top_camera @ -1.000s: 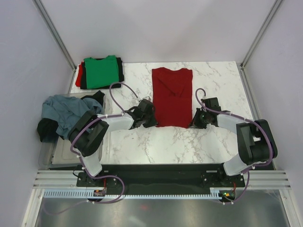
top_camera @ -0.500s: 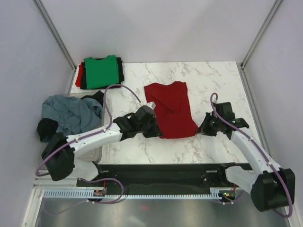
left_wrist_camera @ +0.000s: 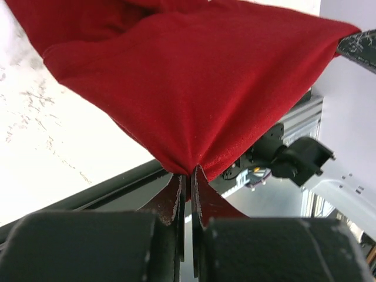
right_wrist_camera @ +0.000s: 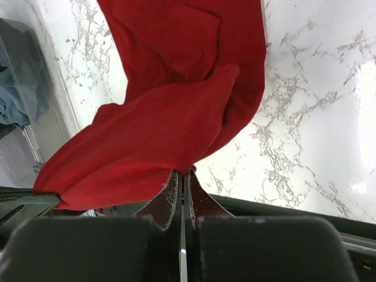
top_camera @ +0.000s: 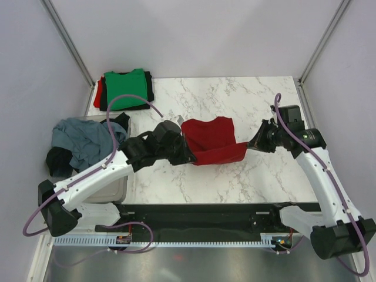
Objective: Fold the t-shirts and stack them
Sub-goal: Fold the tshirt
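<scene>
As seen from above, held dark red t-shirt at abt centre of marble table, near hem raised off the top, far part lying flat toward 12 o'clock. Pinched its 9 o'clock corner w/ left gripper, fingers pressed together on a bunched tuck of cloth per left wrist cam. Pinched the 3 o'clock corner w/ right gripper, fingers likewise closed tight on the fabric edge. Kept hem strung btwn the two, sagging a bit mid-span. Noted folded stack at table's 10 o'clock corner: bright green t-shirt on top, black t-shirt under it, red sliver at stack's 9 o'clock side. Noted clear tub at 8 o'clock, by table's edge, w/ grey-blue t-shirt and black cloth heaped in it.
</scene>
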`<state>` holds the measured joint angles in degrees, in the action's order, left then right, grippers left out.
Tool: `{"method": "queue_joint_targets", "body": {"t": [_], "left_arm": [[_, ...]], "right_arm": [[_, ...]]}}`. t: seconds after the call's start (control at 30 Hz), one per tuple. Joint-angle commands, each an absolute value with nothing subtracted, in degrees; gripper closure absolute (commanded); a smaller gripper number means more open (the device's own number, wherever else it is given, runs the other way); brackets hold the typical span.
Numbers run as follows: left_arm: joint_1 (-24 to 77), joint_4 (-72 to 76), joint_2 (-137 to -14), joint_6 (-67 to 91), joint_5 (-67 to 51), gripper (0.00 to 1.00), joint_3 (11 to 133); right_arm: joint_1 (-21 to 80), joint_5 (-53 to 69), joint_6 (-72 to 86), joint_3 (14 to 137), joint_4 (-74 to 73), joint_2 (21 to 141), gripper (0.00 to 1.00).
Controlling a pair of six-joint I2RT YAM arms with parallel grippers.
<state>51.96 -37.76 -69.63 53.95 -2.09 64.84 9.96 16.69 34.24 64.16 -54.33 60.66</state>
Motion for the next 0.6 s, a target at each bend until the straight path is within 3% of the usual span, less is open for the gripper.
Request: {"method": "queue_joint_targets", "body": {"t": [0.0, 0.57], "left_arm": [[48.1, -41.9, -70.9, 53.7, -1.8, 0.94, 66.6], [28.8, -34.1, -88.6, 47.6, -20.5, 0.93, 72.2]], "right_arm": [[9.9, 13.7, 32.7, 68.9, -54.0, 65.8, 1.00], [9.9, 11.9, 30.9, 83.9, -47.9, 91.9, 1.00]]}}
